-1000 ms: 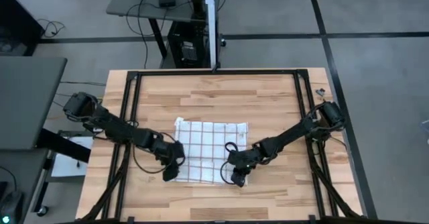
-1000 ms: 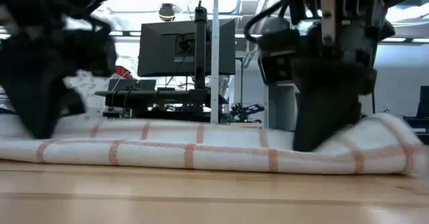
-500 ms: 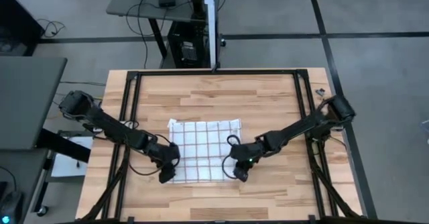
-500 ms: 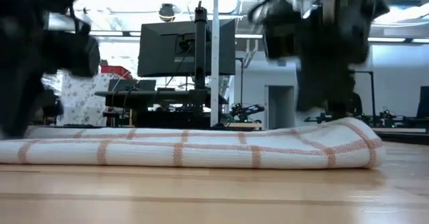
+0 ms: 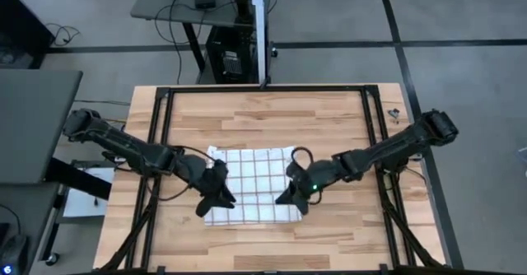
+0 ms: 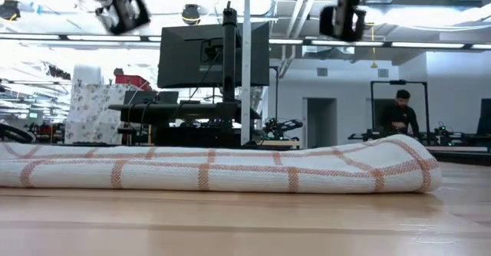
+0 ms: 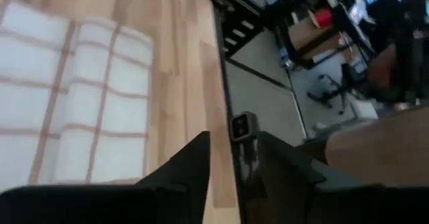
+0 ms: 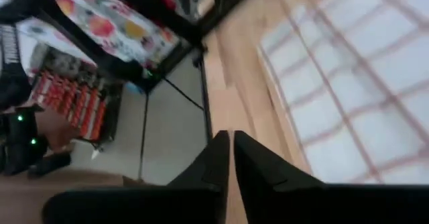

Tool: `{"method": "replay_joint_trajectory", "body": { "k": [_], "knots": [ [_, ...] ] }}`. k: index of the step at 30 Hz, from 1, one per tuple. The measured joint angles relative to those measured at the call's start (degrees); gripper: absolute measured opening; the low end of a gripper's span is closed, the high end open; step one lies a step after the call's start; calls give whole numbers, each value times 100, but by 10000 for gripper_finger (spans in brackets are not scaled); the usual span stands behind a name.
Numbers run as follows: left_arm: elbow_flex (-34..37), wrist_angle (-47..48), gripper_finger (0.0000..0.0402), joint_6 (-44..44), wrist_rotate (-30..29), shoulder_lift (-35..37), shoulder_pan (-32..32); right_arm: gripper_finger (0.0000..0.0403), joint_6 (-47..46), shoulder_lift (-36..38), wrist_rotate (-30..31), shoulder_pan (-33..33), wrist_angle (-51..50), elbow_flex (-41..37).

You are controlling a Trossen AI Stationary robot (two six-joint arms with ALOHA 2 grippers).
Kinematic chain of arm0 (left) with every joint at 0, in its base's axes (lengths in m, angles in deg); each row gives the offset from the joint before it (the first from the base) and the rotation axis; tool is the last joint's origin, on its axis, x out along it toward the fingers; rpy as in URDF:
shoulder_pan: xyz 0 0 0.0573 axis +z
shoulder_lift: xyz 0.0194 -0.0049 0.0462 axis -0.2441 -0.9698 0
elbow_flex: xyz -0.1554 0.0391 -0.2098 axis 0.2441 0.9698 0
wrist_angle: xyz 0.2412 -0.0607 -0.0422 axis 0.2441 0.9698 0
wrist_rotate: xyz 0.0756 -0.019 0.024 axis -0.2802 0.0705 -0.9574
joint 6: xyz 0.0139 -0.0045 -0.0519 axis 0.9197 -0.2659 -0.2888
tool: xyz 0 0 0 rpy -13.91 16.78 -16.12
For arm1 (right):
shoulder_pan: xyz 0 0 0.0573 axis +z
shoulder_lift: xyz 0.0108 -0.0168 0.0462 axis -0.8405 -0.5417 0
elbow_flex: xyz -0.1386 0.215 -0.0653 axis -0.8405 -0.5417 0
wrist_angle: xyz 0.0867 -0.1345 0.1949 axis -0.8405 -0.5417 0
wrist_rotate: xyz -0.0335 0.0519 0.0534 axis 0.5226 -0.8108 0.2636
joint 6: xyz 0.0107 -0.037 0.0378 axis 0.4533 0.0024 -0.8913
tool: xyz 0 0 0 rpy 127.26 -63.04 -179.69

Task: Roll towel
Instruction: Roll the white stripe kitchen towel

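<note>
Two dark arms hang above a wooden table (image 5: 329,114), over a checked towel (image 5: 251,197) lying folded near its front edge. Left gripper (image 5: 221,194) hovers over one side with fingers slightly parted, right gripper (image 5: 288,194) over the other, fingers pressed together. Low view shows both lifted clear, mostly cut off.

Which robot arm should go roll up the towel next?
Neither clearly; probably both. The left gripper and right gripper hang lifted at opposite sides of the towel, equally near its thicker front edge.
</note>
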Motion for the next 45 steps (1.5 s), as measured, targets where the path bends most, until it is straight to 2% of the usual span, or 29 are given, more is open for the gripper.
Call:
{"method": "replay_joint_trajectory", "body": {
  "k": [2,5,9,12,16,19,25,30,33,38,45],
  "knots": [
    [-627,820,137,240,-200,-68,-101,65,87,157,14,125,5,158],
    [-1609,2181,157,650,-1031,-307,-498,104,290,264,84,394,-446,486],
    [-2673,3426,176,903,-2144,-826,-1174,147,662,188,929,1002,-1908,1175],
    [-3167,4042,187,903,-2844,-1293,-1679,169,998,2,2135,1556,-3159,1724],
    [-3266,4454,192,733,-3586,-1907,-2217,177,1293,-407,4163,2242,-4331,2056],
    [-3260,4665,190,457,-3930,-2462,-2467,178,1309,-849,4835,2566,-4730,2056],
    [-3251,4685,188,154,-4006,-3556,-2733,178,1192,-1946,4868,2654,-4747,2056],
    [-3251,4680,187,-499,-3992,-4261,-2935,178,602,-2512,4859,2657,-4686,2054],
    [-3251,4685,187,-890,-3991,-4600,-2949,178,348,-2667,4859,2640,-4566,2054],
    [-3251,4682,187,-963,-3989,-5176,-2910,178,338,-2668,4862,2598,-4445,2054],
    [-3295,5097,187,-1707,-4074,-5485,-2803,178,326,-2667,4852,2573,-4408,2054]
  ]
}}
